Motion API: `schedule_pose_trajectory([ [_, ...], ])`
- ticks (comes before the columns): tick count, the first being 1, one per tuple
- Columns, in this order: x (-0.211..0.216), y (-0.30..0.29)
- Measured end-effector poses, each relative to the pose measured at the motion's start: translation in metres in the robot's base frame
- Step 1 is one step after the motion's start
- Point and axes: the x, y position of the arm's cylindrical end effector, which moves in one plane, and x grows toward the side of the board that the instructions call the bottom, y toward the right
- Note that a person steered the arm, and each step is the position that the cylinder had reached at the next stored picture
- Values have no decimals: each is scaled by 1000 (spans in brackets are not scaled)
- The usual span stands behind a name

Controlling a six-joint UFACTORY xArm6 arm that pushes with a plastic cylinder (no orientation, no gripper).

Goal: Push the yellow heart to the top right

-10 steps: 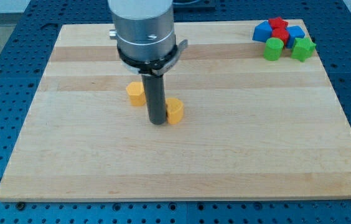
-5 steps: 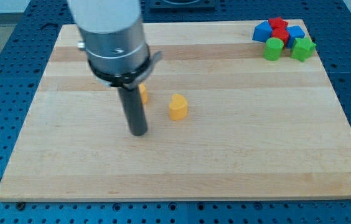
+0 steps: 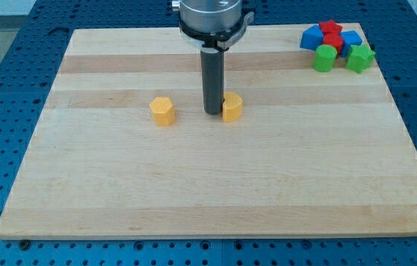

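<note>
A wooden board (image 3: 120,185) is lying on a blue perforated table (image 3: 1,89); left of centre a yellow block (image 3: 163,111), shape looking roughly hexagonal, is sitting alone, well apart from the rod; my tip (image 3: 213,112) is resting on the board near the middle, slightly toward the far side; there is no gripper here, just a straight dark rod hanging from the arm's grey cylinder, so nothing is being held; the yellow heart (image 3: 231,107) is sitting just right of my tip, touching or nearly touching it, I cannot tell which; far right, in the far corner, a tight cluster is sitting well apart from the heart: a blue block (image 3: 311,37), a red block (image 3: 331,29), another blue block (image 3: 352,40), a green cylinder (image 3: 325,58), a green star-like block (image 3: 361,58).
</note>
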Motion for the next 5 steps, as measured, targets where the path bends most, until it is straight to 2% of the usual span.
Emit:
schedule_pose_trajectory([
  [1, 18, 9],
  [3, 16, 78],
  [5, -38, 88],
])
